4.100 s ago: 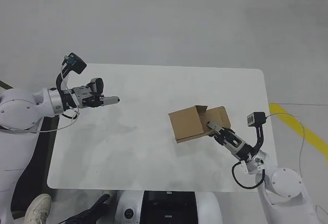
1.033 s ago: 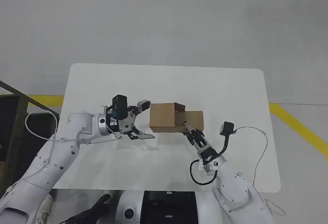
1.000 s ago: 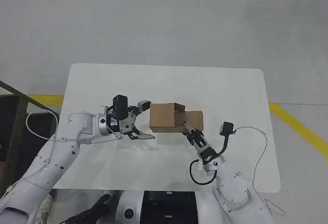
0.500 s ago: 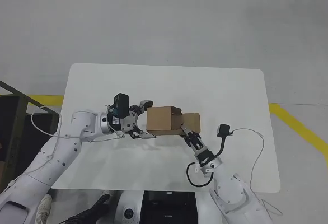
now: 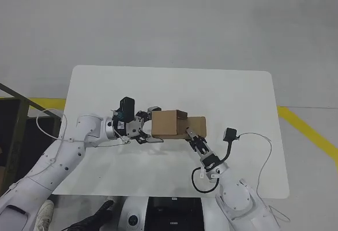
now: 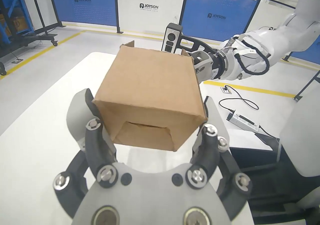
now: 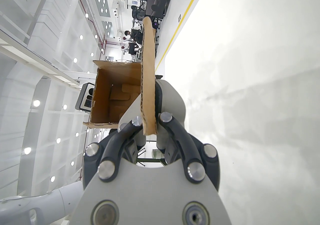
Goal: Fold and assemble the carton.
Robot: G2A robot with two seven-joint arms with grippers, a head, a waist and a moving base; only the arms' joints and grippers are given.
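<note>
Gap closed: left gripper (image 5: 148, 125) now flanks carton (image 5: 172, 122).
Its jaws stand wide around the closed end, not clamped; right gripper (image 7: 149, 123) pinches a flap (image 7: 147, 60) at table (image 5: 232, 92) centre. Two-handed folding looks next.

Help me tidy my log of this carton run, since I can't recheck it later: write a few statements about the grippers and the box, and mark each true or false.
The right gripper is shut on a flap of the carton. True.
The left gripper is shut, away from the carton. False: it is open, its fingers on either side of the carton's end.
The carton lies flat as an unfolded sheet. False: it is opened into a box shape with one end open.
Both grippers are at the carton, over the white table. True.
</note>
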